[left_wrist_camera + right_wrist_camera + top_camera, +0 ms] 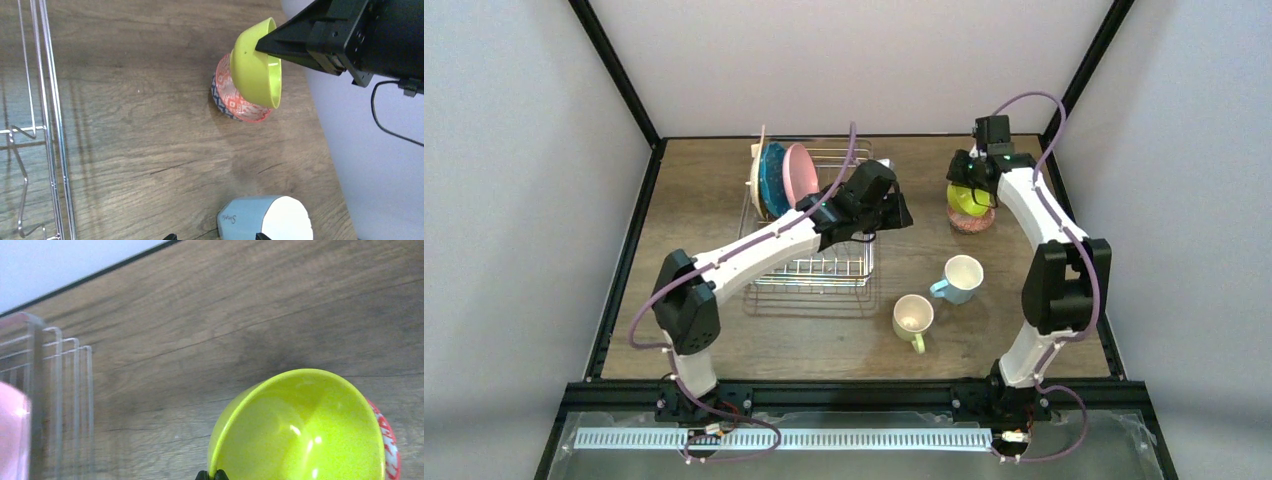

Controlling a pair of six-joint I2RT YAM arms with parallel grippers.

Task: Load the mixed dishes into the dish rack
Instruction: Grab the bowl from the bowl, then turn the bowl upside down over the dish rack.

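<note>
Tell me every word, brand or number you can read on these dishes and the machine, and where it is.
On the light-blue mug: one short cursive word in dark ink on its side, seemingly starting with "S"; too small to read.
On the patterned bowl: red-and-blue decoration only, no letters.
No other text is readable in any view.

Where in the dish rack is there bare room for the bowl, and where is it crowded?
Free: the dish rack's near half, from the pink plate to its near rim; also the wood between rack and bowl. Crowded: the far left end, where three plates stand, and the right side under the left gripper.
</note>
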